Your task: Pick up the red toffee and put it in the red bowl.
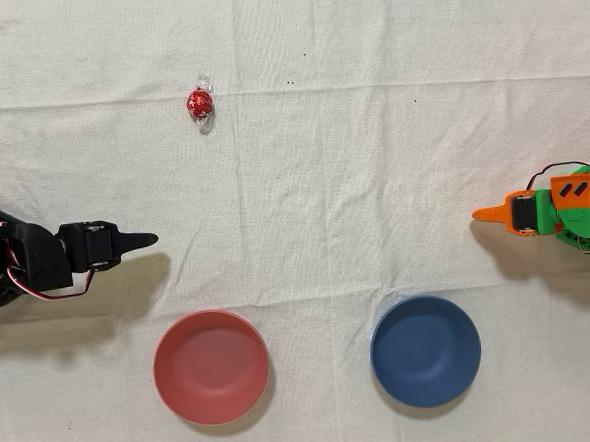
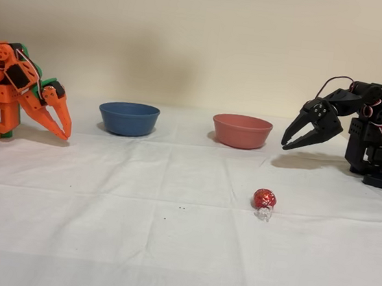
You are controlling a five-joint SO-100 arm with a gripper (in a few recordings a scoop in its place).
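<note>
One desk (image 1: pixel 369 126), covered edge to edge with a creased off-white cloth (image 2: pixel 131 246); fold lines cross it in both directions and a few dark specks show in the weave. Behind it, in the fixed view, a plain beige wall (image 2: pixel 190 32).

Two bowls, same size, both shallow and empty:
- the red bowl (image 1: pixel 211 366), matte salmon-red, plain. Overhead view: near the lower edge, left of centre. Fixed view: at the back, right of centre.
- a dark blue bowl (image 1: pixel 425 350), set well apart from the red one on the same line.

One red toffee (image 1: pixel 200 106): small round candy in shiny red foil, clear twisted ends. It lies on the bare cloth, touching nothing, well apart from both bowls and both arms. Overhead view: upper left of centre. Fixed view: nearest the camera, in front of the red bowl and a little to its right.

Two arms:
- the black arm (image 2: pixel 379 130), at the left edge overhead, at the right in the fixed view. Its gripper (image 2: pixel 292 142) hangs above the cloth beside the red bowl, tips angled downward; jaws parted a little, grasping nothing.
- an orange arm (image 2: pixel 18 89), idle, at the opposite edge, tips down near the blue bowl.
</note>
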